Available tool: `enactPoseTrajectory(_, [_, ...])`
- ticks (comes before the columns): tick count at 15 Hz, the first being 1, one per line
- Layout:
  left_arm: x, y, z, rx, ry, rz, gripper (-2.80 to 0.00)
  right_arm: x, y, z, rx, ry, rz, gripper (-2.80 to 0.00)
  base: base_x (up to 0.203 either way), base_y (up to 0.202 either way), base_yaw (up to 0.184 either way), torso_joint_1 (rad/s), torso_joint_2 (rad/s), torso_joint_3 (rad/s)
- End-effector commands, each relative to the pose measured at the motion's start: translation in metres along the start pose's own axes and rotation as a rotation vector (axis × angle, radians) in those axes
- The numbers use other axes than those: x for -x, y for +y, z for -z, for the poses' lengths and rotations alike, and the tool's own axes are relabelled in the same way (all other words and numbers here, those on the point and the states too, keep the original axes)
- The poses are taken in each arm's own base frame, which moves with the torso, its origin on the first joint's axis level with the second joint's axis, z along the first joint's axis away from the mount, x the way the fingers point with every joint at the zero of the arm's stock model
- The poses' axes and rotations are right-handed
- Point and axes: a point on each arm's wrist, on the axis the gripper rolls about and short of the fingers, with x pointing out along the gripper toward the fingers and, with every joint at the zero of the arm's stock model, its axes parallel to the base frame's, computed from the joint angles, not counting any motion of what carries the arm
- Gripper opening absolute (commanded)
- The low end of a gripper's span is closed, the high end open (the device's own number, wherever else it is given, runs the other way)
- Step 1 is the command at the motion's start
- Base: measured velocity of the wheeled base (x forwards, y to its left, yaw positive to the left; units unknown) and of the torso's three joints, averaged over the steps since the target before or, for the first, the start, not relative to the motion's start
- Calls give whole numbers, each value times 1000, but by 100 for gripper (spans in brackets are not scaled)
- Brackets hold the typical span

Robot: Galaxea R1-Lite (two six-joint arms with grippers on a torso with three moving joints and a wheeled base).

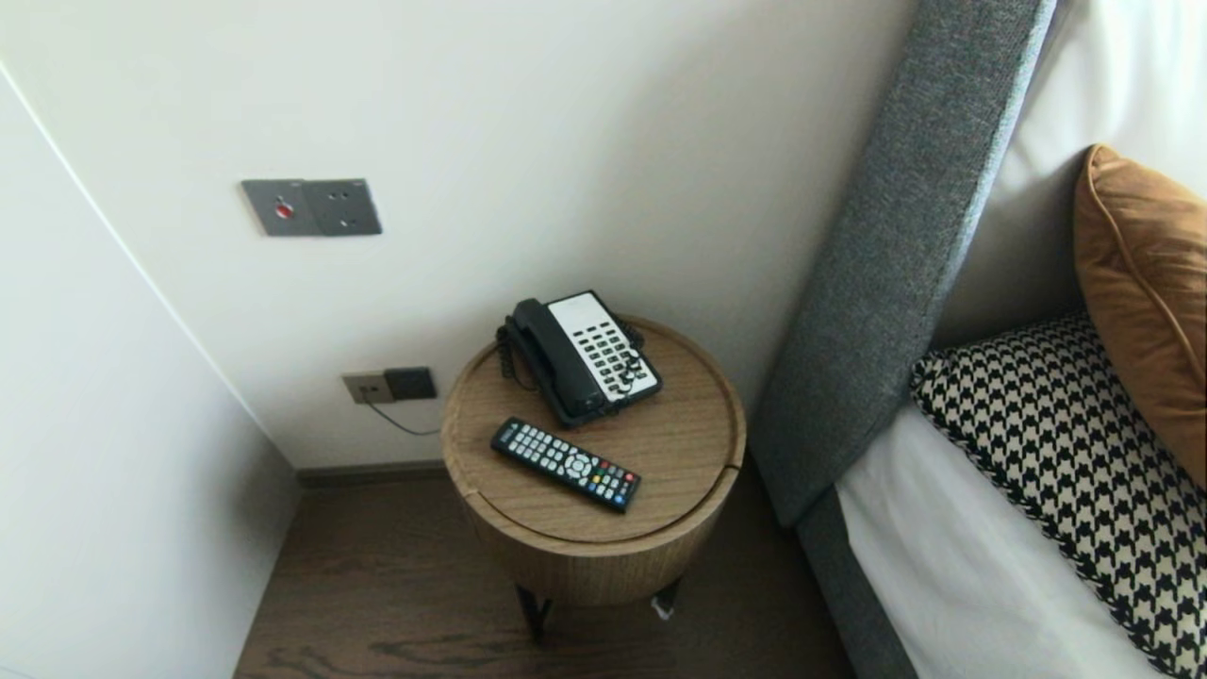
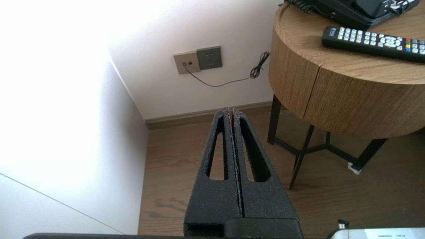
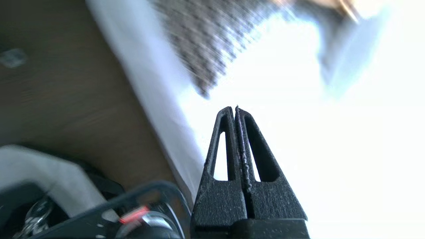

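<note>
Room: I am facing a bedroom corner, with a round wooden side table (image 1: 688, 443) standing at the frame's centre between the white wall and the bed (image 1: 952, 566).
Left gripper (image 2: 231, 111): I am holding it clenched and empty, higher than the tabletop, back from the table.
Right gripper (image 3: 236, 109): I am holding it clenched and empty over the bed's white sheet.
Remote (image 1: 566, 464): lying on the table's front part, centre frame, well apart from both grippers.
Telephone (image 1: 580, 356): sitting just behind the remote.
Houndstooth pillow (image 1: 1066, 453): lying on the bed, at the frame's right.

side table (image 1: 679, 453): matt wood | remote (image 1: 566, 465): black plastic | headboard (image 1: 877, 283): grey cloth
</note>
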Motion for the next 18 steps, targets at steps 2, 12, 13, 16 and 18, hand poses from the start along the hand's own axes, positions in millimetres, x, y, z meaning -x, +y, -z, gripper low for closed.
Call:
enactPoseTrajectory(2, [0, 0, 0, -1, -2, -1, -280, 23, -7, 35, -121, -5, 155, -280, 0, 0, 0, 0, 0, 0])
enactPoseTrajectory(12, [0, 0, -1, 25, -3, -7, -280, -18, 22, 105, -155, -154, -19, -280, 0, 0, 0, 0, 0, 0])
enactPoseTrajectory(13, [0, 0, 0, 27, 0, -8, -280, -26, 25, 107, -146, -166, -58, -280, 0, 0, 0, 0, 0, 0])
enactPoseTrajectory(16, [0, 0, 0, 26, 0, -8, -280, -32, 25, 110, -124, -214, -187, -280, 0, 0, 0, 0, 0, 0])
enactPoseTrajectory(18, [0, 0, 0, 26, -1, -8, -280, -34, 25, 110, -162, -230, -206, -280, 0, 0, 0, 0, 0, 0])
